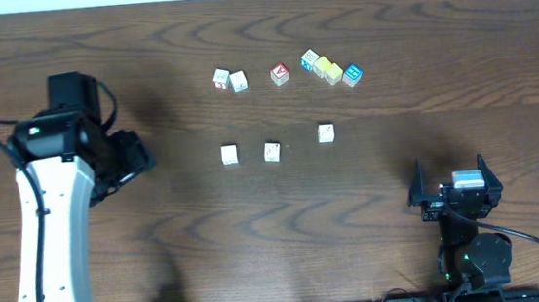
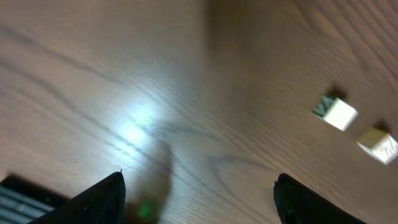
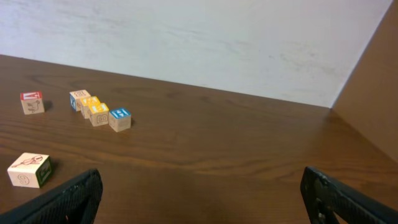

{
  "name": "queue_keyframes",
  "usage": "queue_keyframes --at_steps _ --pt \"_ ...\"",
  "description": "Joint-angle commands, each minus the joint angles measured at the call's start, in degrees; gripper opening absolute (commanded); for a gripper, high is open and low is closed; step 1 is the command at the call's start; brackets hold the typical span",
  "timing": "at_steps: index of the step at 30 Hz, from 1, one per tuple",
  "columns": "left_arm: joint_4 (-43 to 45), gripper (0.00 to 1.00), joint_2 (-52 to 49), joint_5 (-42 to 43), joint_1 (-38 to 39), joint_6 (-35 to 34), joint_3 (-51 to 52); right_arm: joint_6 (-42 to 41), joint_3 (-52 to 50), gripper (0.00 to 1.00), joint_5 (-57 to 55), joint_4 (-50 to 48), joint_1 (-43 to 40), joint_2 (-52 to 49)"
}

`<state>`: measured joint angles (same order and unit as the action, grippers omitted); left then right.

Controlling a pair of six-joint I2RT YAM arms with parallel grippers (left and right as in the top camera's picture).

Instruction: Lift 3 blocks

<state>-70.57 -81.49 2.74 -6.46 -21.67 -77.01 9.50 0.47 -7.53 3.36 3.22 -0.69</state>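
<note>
Left gripper (image 2: 199, 190): jaws spread wide, empty, touching nothing.
Right gripper (image 3: 199, 190): jaws spread wide, empty.
Blocks (image 1: 272, 152) in the near row: three, untouched, lying between both grippers.

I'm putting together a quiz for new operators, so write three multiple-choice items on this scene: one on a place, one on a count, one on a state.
1. Where do the cream blocks lie relative to the coloured blocks?
A. Stacked on them
B. Nearer the robot
C. Farther from the robot

2. How many cream blocks form that near row?
A. Two
B. Three
C. Five

3. The left claw and right claw are:
A. both open, empty
B. both shut on blocks
C. one holding a block

Key:
1 B, the overhead view shows them on the robot's side.
2 B, three sit apart in a line.
3 A, nothing sits between the spread fingers.
</note>
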Motion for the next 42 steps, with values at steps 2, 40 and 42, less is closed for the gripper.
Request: queue_keyframes --at_steps 2,40,42 --pt "-0.59 0.77 0.20 -1.79 -3.58 -1.57 -1.11 0.46 -0.13 0.99 -0.72 0.00 -0.57 0.20" --pt "-0.57 0.77 0.20 -1.79 -4.57 -1.57 -1.11 -17.11 40.89 0.99 36.72 -8.57 -0.52 -18.51" --pt "-0.57 0.77 0.20 -1.79 -4.57 -1.57 -1.11 -16.04 51.04 0.99 36.74 6.82 -0.52 -26.77"
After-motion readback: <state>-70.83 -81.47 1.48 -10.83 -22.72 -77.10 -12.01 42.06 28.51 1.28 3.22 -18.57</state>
